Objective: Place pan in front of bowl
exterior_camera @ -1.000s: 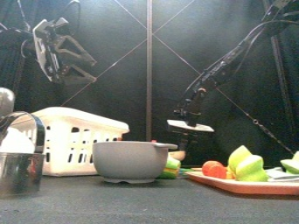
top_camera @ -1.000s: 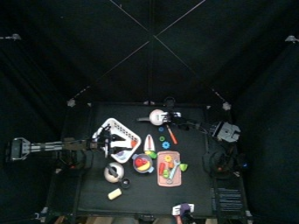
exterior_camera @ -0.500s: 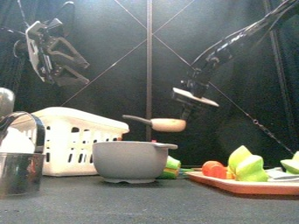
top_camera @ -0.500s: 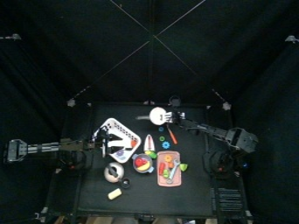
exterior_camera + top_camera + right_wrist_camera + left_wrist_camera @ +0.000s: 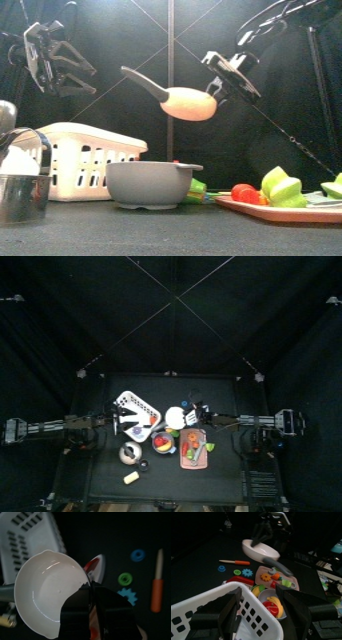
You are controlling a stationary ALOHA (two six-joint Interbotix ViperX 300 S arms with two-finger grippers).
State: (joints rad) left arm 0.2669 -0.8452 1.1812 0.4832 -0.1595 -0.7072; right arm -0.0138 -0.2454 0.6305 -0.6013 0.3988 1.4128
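Left gripper (image 5: 51, 55) hangs high at nine o'clock, and its jaws stand wide open. Pan (image 5: 187, 102) rides midair above the bowl (image 5: 151, 184), rim clamped by the right gripper (image 5: 222, 82) at two o'clock.

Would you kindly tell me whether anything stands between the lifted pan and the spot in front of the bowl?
Only the bowl itself: the pan, in the right gripper, hangs above and behind it, probably high enough to pass over. The table in front looks bare.
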